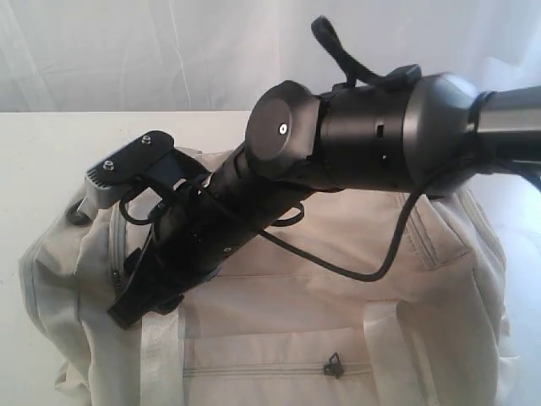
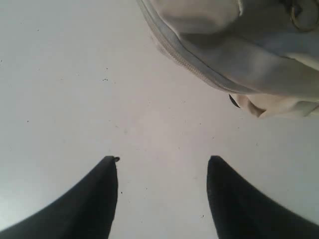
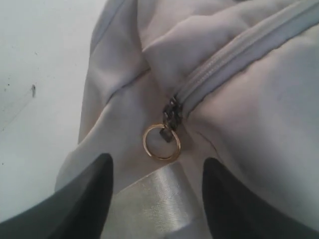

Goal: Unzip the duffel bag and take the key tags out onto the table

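The beige duffel bag point(image 1: 355, 288) lies across the white table point(image 1: 51, 161). My right arm reaches over it to its left end, where the right gripper point(image 1: 135, 300) points down. In the right wrist view the right gripper point(image 3: 157, 159) is open just above the bag point(image 3: 249, 114), close to a gold ring pull point(image 3: 161, 142) on the closed grey zipper point(image 3: 234, 55). My left gripper point(image 2: 162, 159) is open over bare table point(image 2: 75, 74), with the bag's end point(image 2: 239, 45) beyond it. The key tags are hidden.
A pale webbing strap point(image 3: 167, 199) lies between the right fingers. A closed front pocket zipper with a dark pull point(image 1: 334, 366) runs along the bag's near side. A white curtain point(image 1: 127, 51) hangs behind the table.
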`<state>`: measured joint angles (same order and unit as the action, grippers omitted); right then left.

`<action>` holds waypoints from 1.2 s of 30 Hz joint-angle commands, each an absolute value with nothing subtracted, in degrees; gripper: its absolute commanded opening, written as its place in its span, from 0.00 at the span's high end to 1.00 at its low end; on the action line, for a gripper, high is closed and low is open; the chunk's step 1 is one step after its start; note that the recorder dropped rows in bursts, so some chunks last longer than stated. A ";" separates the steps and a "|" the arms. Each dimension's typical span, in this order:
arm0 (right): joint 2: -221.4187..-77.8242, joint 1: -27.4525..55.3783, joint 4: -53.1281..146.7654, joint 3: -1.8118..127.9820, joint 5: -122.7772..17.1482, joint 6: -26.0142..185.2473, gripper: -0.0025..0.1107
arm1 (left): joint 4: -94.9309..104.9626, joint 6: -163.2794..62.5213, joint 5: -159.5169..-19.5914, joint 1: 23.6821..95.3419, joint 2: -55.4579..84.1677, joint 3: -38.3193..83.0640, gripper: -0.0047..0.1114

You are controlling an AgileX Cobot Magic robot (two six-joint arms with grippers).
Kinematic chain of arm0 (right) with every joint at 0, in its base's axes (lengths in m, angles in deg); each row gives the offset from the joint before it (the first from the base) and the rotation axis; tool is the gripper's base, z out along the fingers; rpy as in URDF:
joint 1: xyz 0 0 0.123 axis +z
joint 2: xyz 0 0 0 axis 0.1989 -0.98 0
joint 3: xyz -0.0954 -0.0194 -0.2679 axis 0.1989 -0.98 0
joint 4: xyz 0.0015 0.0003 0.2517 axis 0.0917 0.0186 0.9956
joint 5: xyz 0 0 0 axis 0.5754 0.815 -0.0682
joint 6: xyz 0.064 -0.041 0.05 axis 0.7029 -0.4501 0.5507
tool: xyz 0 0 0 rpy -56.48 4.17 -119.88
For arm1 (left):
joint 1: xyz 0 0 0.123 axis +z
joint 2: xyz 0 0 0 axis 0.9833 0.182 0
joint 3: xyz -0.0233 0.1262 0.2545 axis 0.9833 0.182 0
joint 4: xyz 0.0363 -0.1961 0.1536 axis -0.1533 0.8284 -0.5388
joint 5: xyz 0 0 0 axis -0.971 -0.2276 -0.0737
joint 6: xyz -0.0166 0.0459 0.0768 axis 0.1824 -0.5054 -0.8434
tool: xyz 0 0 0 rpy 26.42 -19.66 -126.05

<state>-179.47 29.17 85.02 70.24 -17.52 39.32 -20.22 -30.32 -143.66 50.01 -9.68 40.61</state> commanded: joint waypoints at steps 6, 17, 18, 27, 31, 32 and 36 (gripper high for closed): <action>-183.88 32.00 84.52 70.75 -22.83 38.17 0.49 | -19.52 -29.87 -142.93 50.16 -10.17 40.32 0.47; -188.97 32.75 84.40 72.41 -26.21 35.43 0.43 | -18.37 -29.87 -140.45 50.16 -10.17 40.32 0.47; -189.46 32.98 84.40 72.80 -26.21 35.43 0.44 | -18.34 -29.87 -140.13 50.16 -10.17 40.32 0.47; -191.72 33.11 84.22 72.97 -25.33 35.55 0.56 | -18.21 -29.87 -139.80 50.16 -10.17 40.43 0.47; -191.03 33.11 84.22 72.97 -25.21 35.55 0.79 | -17.97 -29.87 -139.29 50.16 -10.17 40.43 0.47; -190.58 33.11 84.22 72.97 -25.32 35.55 0.83 | -17.97 -29.87 -139.19 50.16 -10.17 40.43 0.47; -187.85 33.11 84.22 72.97 -25.48 35.55 0.98 | -17.97 -29.87 -139.06 50.16 -10.17 40.43 0.47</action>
